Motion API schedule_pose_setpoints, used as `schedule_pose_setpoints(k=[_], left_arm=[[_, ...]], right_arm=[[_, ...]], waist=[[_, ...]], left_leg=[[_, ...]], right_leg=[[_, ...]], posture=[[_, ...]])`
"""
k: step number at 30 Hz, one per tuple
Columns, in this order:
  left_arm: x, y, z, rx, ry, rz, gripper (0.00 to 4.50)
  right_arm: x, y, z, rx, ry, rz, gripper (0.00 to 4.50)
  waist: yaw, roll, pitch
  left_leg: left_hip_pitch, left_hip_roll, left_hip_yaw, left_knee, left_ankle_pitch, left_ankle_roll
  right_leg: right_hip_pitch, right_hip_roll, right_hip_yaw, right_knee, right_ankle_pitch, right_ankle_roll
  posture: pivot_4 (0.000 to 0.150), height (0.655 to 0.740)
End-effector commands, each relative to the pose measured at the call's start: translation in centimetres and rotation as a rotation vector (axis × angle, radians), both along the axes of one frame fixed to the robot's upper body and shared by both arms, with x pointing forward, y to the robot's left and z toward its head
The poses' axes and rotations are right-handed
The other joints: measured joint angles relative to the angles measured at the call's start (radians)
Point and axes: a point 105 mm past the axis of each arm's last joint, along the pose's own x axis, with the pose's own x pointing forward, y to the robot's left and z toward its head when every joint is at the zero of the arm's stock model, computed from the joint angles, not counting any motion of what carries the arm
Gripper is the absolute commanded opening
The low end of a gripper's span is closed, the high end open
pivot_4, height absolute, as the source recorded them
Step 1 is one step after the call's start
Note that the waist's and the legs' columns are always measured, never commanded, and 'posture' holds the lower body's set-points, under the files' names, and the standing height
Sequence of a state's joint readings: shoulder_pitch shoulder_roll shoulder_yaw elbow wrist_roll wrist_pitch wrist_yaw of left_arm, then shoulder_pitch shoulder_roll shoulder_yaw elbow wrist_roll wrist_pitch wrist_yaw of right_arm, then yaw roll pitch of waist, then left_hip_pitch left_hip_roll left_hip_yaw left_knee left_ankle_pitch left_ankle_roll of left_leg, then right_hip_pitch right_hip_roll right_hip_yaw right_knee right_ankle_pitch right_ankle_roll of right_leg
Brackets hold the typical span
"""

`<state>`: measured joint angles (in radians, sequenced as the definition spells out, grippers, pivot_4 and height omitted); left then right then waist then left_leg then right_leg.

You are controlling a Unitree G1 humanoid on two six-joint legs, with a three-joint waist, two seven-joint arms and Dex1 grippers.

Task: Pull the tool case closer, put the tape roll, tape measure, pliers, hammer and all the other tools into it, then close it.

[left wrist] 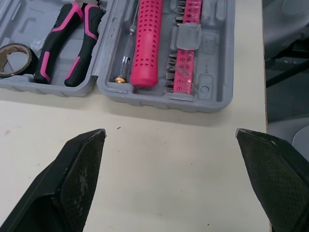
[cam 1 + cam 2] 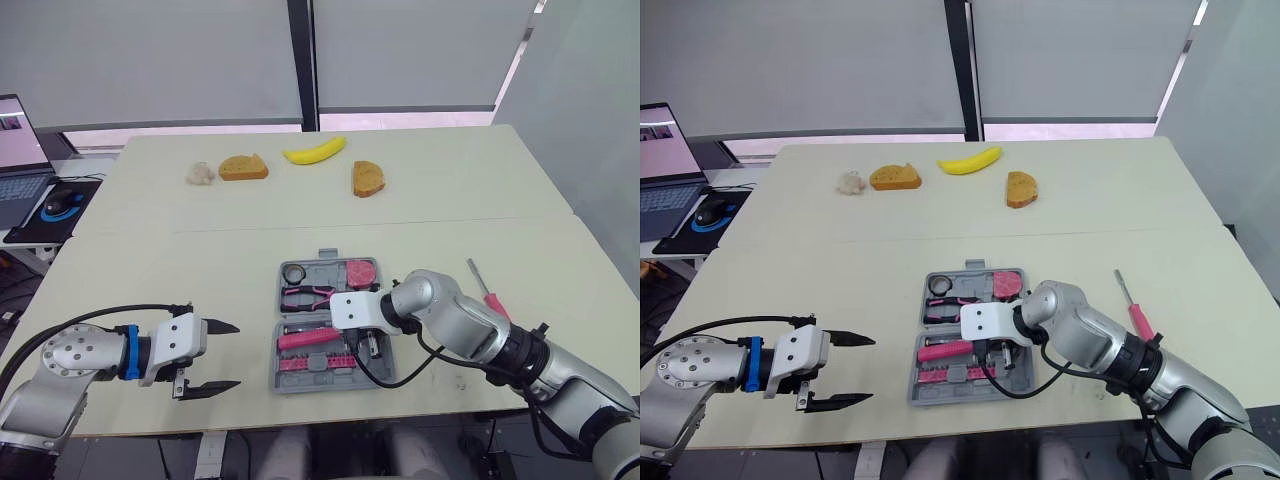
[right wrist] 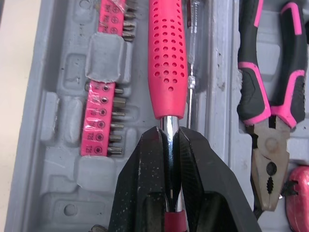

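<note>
Cream bench (image 2: 150,260) is carrying everything. The grey case (image 1: 212,58) is lying open directly under the right gripper (image 3: 169,133) and just ahead of the left gripper (image 2: 237,355), whose fingers are hanging spread wide over bare bench. The right gripper is pinching the hammer (image 3: 167,58) on its bare steel shaft, right where the pink dotted handle ends. That hammer is likely handling stiff and head-heavy, the polished shaft slippery; the rubbery handle is probably offering the surer hold. Beside this gripper the pliers (image 3: 270,96), tape measure (image 2: 361,272) and tape roll (image 1: 14,58) are sitting in moulded pockets. Well off to its outer side a red screwdriver (image 2: 488,292) is lying outside the case, probably light and prone to rolling. Markings on the bit strip (image 3: 104,111) are showing too small for reading.
</note>
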<state>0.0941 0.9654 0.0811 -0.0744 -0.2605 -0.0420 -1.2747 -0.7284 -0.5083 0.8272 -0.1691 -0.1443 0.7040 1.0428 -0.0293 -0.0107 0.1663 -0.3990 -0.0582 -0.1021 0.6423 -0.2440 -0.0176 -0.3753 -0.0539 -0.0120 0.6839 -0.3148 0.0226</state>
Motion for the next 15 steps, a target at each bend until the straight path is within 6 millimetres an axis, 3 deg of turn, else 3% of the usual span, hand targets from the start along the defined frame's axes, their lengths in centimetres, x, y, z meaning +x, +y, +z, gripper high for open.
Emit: schedule_pose_setpoints(k=[1, 15], left_arm=[[0.1, -0.5, 0.51, 0.003, -0.024, -0.02, 4.5], [0.15, -0.98, 0.43, -0.003, -0.03, -0.025, 4.5]], right_arm=[[0.02, 0.43, 0.48, 0.01, -0.029, 0.025, 0.2], [0.04, 1.27, -0.49, 0.005, -0.021, 0.036, 0.2]], waist=[[0.0, 0.0, 0.0], [-0.001, 0.0, 0.0]], left_leg=[[0.0, 0.0, 0.0, 0.0, 0.0, 0.0], [0.0, 0.0, 0.0, 0.0, 0.0, 0.0]], right_leg=[[0.0, 0.0, 0.0, 0.0, 0.0, 0.0], [-0.001, 0.0, 0.0, 0.001, 0.0, 0.0]], posture=[[0.15, 0.74], [0.15, 0.74]])
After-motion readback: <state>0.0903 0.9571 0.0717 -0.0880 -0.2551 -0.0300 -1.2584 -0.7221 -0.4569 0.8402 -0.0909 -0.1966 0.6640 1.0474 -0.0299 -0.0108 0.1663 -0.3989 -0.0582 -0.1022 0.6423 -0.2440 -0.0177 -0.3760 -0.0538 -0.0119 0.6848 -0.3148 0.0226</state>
